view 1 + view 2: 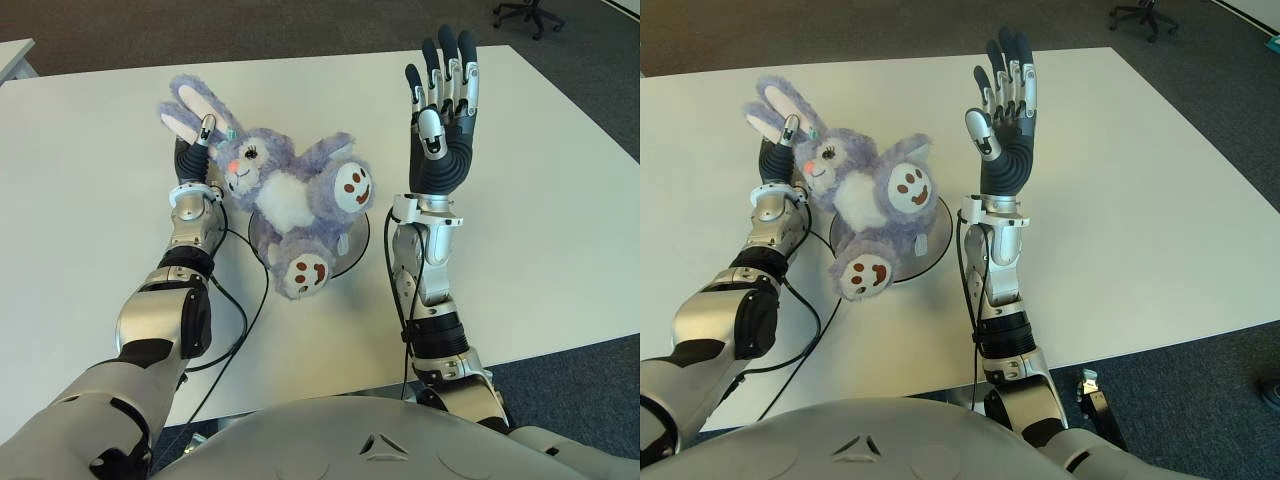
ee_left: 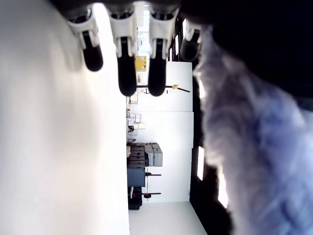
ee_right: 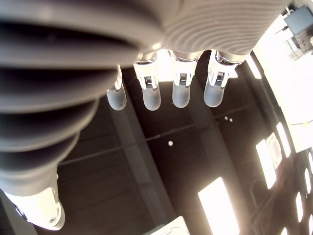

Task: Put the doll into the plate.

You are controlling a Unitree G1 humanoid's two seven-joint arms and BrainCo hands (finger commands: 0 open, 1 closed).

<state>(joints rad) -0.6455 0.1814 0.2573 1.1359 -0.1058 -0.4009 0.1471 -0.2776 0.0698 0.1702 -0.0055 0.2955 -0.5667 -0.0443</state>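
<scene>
**Doll lying over the plate, one hand at its ears**

On the white table [image 1: 90, 170], a round grey plate [image 1: 356, 244] sits just in front of the robot, between its two arms. A purple rabbit doll [image 1: 290, 195] lies tilted across the plate, covering most of it; one foot hangs over the near rim and the head and long ears reach off toward the robot's left. The left hand [image 1: 194, 150] is beside the doll's head, thumb up against the ears; its wrist view shows the fingers [image 2: 126, 54] straight and apart with the purple fur alongside them, not closed around it. The right hand [image 1: 444, 100] is raised upright to the right of the plate, well clear of the doll, fingers extended and holding nothing. A black cable [image 1: 240, 310] trails along the left arm.
</scene>
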